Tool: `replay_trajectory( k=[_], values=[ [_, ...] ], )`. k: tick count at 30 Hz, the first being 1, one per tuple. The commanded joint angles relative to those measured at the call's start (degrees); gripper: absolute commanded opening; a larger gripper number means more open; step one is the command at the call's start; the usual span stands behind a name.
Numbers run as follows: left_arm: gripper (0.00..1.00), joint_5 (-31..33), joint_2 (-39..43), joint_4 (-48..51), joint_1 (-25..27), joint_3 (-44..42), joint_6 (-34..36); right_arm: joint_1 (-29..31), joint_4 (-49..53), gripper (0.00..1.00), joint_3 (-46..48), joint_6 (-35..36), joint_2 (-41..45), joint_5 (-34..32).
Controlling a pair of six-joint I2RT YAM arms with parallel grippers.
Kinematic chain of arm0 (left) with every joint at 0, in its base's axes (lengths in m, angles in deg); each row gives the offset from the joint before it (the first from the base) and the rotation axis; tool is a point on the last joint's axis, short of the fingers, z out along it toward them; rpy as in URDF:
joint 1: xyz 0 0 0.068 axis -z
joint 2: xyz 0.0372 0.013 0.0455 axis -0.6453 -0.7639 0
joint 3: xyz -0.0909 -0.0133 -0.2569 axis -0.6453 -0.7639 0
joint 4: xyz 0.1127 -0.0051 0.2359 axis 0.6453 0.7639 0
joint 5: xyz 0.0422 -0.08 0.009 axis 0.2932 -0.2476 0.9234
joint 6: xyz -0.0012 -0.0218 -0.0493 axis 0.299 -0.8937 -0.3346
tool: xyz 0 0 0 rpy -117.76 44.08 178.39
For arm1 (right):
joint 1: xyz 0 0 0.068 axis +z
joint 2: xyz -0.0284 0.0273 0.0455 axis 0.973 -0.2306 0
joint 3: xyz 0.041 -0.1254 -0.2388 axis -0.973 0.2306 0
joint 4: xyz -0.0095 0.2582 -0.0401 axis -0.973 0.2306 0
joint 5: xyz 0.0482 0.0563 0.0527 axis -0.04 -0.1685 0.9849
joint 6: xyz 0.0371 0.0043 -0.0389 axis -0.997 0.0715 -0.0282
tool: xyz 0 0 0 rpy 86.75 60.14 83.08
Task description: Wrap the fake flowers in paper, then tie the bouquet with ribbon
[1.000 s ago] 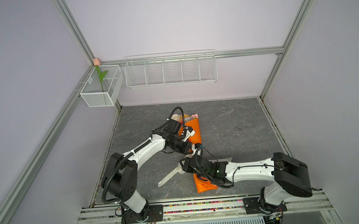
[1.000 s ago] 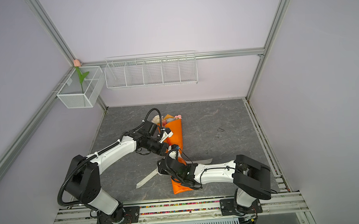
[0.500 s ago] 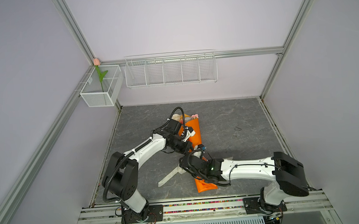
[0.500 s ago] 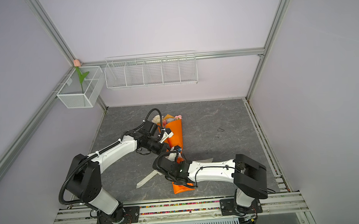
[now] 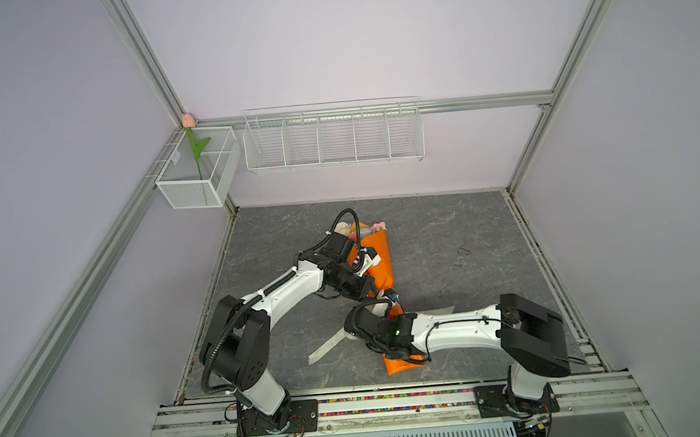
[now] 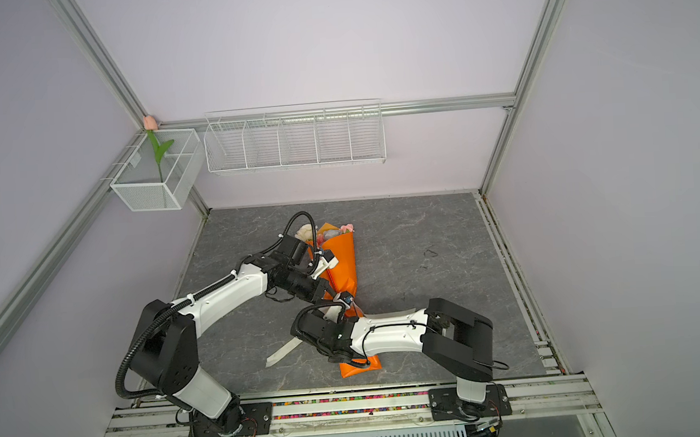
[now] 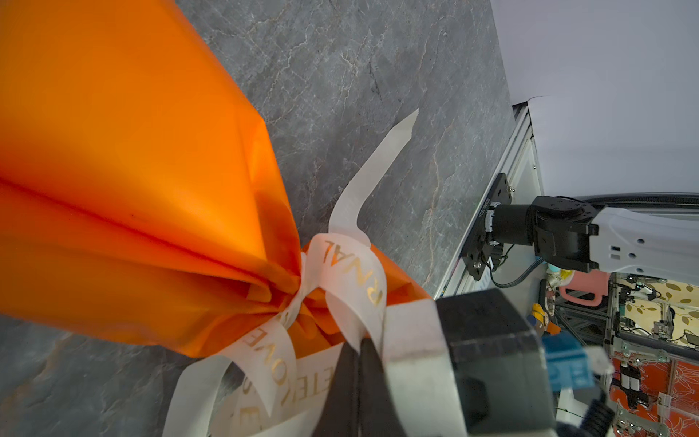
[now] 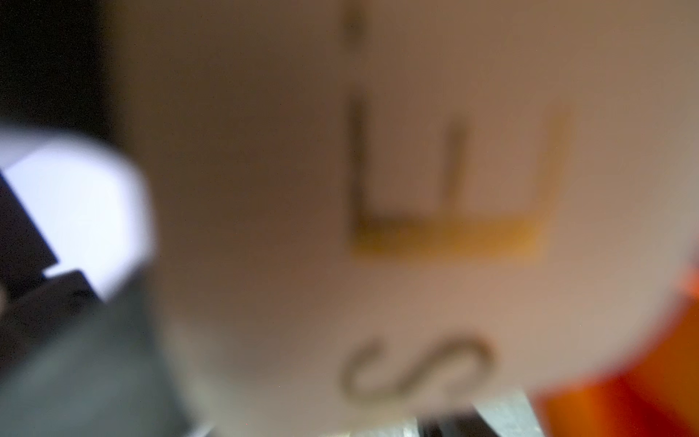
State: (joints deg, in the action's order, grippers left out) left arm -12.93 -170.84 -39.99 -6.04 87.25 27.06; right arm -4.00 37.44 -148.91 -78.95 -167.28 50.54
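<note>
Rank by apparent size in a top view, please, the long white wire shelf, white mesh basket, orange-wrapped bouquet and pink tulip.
long white wire shelf
white mesh basket and orange-wrapped bouquet, about alike
pink tulip

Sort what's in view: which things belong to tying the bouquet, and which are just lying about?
Belongs to the job: bouquet of small fake flowers in orange wrapping paper; white ribbon with gold lettering, looped round the wrap; left gripper, shut on that ribbon.
Lying about: single pink tulip in a white mesh box; white wire wall shelf.
</note>
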Motion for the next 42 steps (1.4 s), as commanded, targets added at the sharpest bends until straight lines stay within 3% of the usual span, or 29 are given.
replay_trajectory(
  k=[1, 5, 11, 14, 16, 21, 35, 37, 42],
  values=[
    [0.00, -1.64, -0.03, 0.81, 0.29, 1.60, 1.39, 0.48, -1.75, 0.43, -1.03, -4.01, -1.45, -2.09],
    [0.00, -2.58, 0.12, 0.80, 0.23, 1.53, 1.52, 0.40, -3.65, 0.32, -0.25, -1.37, -0.81, -2.51],
    [0.00, -1.98, 0.05, 1.05, 0.23, 1.53, 1.49, 0.49, -3.63, 0.07, -0.04, 1.66, 0.08, -3.05],
    [0.00, -0.55, 0.39, 1.27, 0.30, 1.52, 1.57, 0.46, -3.26, 0.06, 0.94, 3.07, 1.75, -1.93],
    [0.00, 0.47, 0.47, 1.36, 0.27, 1.57, 1.57, 0.15, -3.76, 0.06, 1.83, 8.80, 4.53, 0.61],
    [0.00, 3.37, 0.84, 1.09, 0.23, 1.77, 1.22, -0.42, 11.13, 0.06, 1.96, 21.90, 15.15, 1.53],
    [0.00, 8.99, 2.41, 0.51, 0.24, 1.57, -0.81, -9.82, 23.99, 0.06, 13.49, 31.12, 30.15, 7.72],
    [0.00, 10.61, 2.47, 1.14, 0.13, 2.08, -0.76, -10.49, 23.33, 0.06, 15.55, 32.33, 31.59, 6.32],
    [0.00, 12.22, 4.53, -0.26, -0.20, 1.88, -1.64, -15.28, 22.72, 0.06, 18.48, 35.60, 33.89, 10.11]
  ],
)
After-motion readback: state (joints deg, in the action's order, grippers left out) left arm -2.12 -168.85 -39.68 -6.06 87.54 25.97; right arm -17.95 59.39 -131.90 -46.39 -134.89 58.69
